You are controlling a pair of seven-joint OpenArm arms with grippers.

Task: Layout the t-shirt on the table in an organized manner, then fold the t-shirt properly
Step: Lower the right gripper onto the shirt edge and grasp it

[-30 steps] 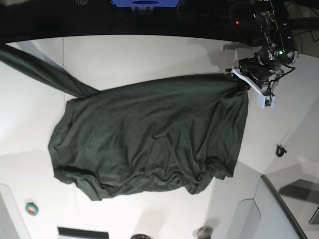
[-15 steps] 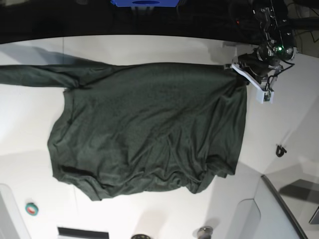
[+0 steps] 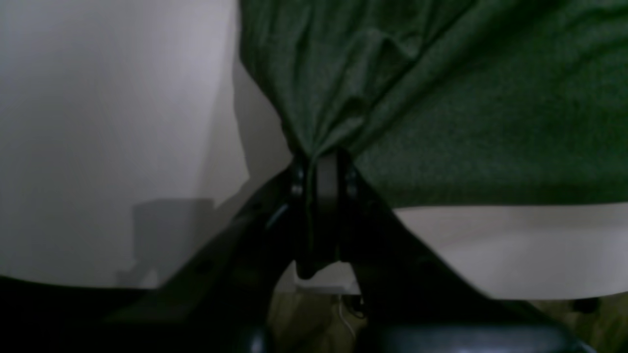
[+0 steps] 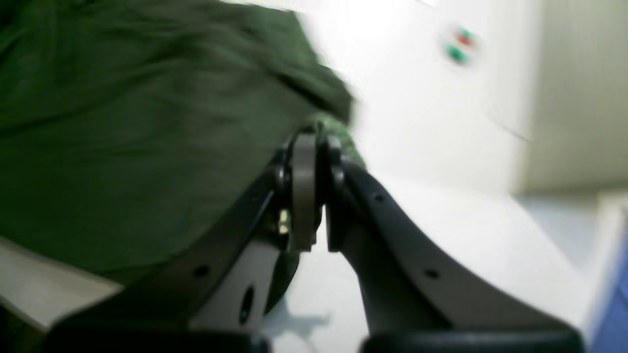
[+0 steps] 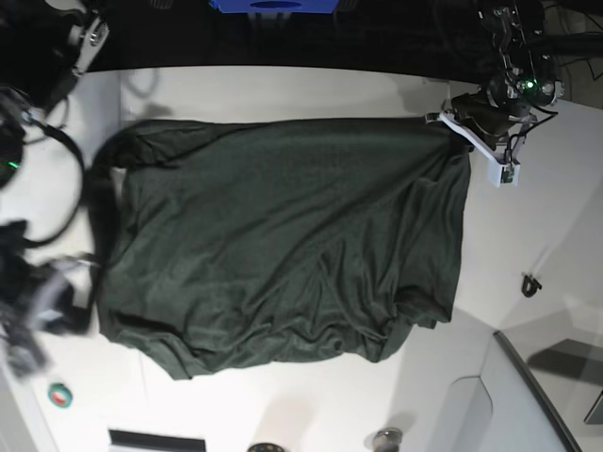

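Two tools in play, both clamped tight on cloth. Left tool (image 3: 321, 166) – jaws pressed together on a gathered pinch of the t-shirt (image 5: 283, 245); in the left wrist view the dark green fabric fans up and away from the pinch in radiating creases. In the base view this tool (image 5: 459, 127) sits at the shirt's upper right corner, near the far edge of the tabletop (image 5: 283, 94).

Right tool (image 4: 311, 142) – jaws closed on a bunched fold of the same t-shirt (image 4: 122, 122); the picture is motion-blurred, but green cloth is visibly caught between the tips. In the base view the right arm appears at the left edge as a dark smear, and the exact grip point there cannot be made out.

T-shirt lies spread over the middle of the white tabletop, roughly rectangular, upper edge drawn fairly straight between the two upper corners. Lower edge rumpled, with folds and ridges bunched toward the lower right. A dark narrow strip of cloth hangs along the left side, near the blurred arm.

Small green-and-red round object (image 5: 60, 395) rests on the tabletop at lower left, apart from the shirt. A small dark clip-like item (image 5: 531, 283) lies at the right, also apart.
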